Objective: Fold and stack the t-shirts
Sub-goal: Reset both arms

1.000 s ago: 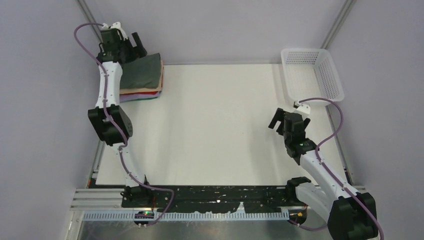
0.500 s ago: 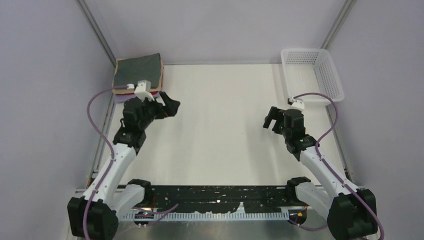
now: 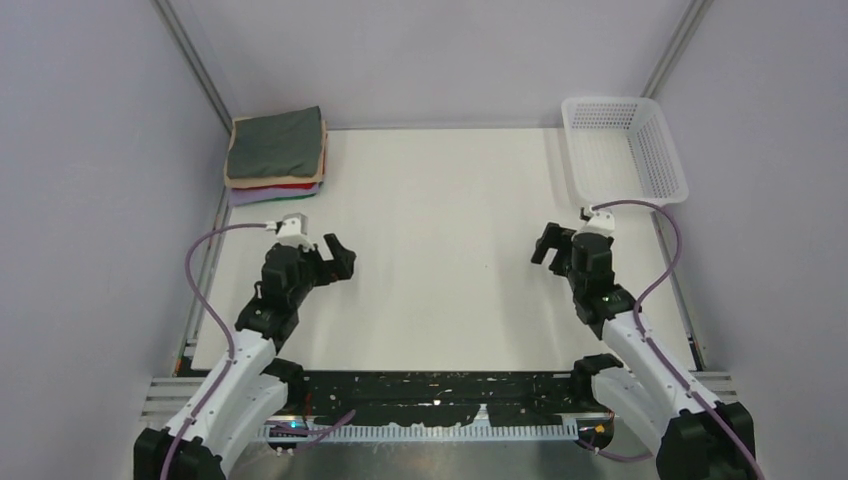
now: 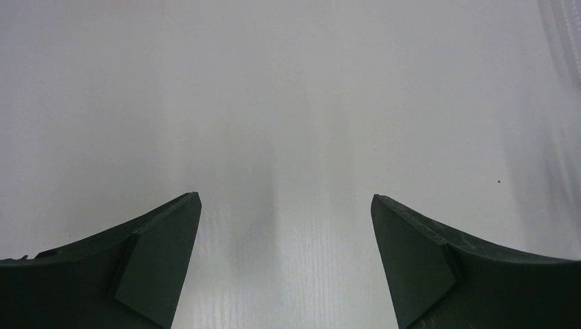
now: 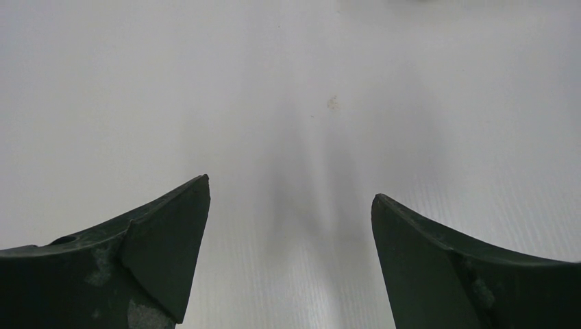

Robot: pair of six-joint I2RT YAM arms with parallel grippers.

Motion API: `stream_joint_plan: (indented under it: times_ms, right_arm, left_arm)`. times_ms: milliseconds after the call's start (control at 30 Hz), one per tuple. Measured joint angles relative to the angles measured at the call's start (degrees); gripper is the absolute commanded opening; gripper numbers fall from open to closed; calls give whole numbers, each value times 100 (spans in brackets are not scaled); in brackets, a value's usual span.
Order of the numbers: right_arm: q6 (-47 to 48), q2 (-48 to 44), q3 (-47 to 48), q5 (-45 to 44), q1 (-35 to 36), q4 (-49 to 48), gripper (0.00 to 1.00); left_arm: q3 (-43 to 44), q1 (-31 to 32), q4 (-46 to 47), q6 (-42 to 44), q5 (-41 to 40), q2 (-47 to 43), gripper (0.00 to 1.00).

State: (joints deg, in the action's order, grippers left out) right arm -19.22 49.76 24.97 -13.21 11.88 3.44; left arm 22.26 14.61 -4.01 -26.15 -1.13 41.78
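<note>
A folded stack of t-shirts [image 3: 276, 155] lies in the table's far left corner: dark charcoal-grey on top, then peach-tan, red and pale lavender edges below. My left gripper [image 3: 330, 253] hovers over the white table well in front of the stack, open, with nothing between its fingers. In the left wrist view its gripper [image 4: 284, 199] frames only bare table. My right gripper [image 3: 555, 245] stands open over the table's right side, also empty; the right wrist view shows its gripper [image 5: 289, 188] above bare white surface.
A white plastic mesh basket [image 3: 660, 150] sits at the far right corner, nothing visible inside. Grey walls and metal frame rails [image 3: 195, 60] close in the table on three sides. The black base rail [image 3: 430, 390] runs along the near edge.
My left arm has pulled back from the stack in the far left corner toward the near side, leaving the grey shirt on top. The right gripper has shifted slightly.
</note>
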Motion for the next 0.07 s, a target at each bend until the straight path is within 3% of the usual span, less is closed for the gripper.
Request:
stream_joint_plan:
  times_ms: [67]
  right_arm:
    - [46, -286, -153, -42, 0, -96, 95]
  left_arm:
    - [9, 0, 35, -2, -72, -42, 100]
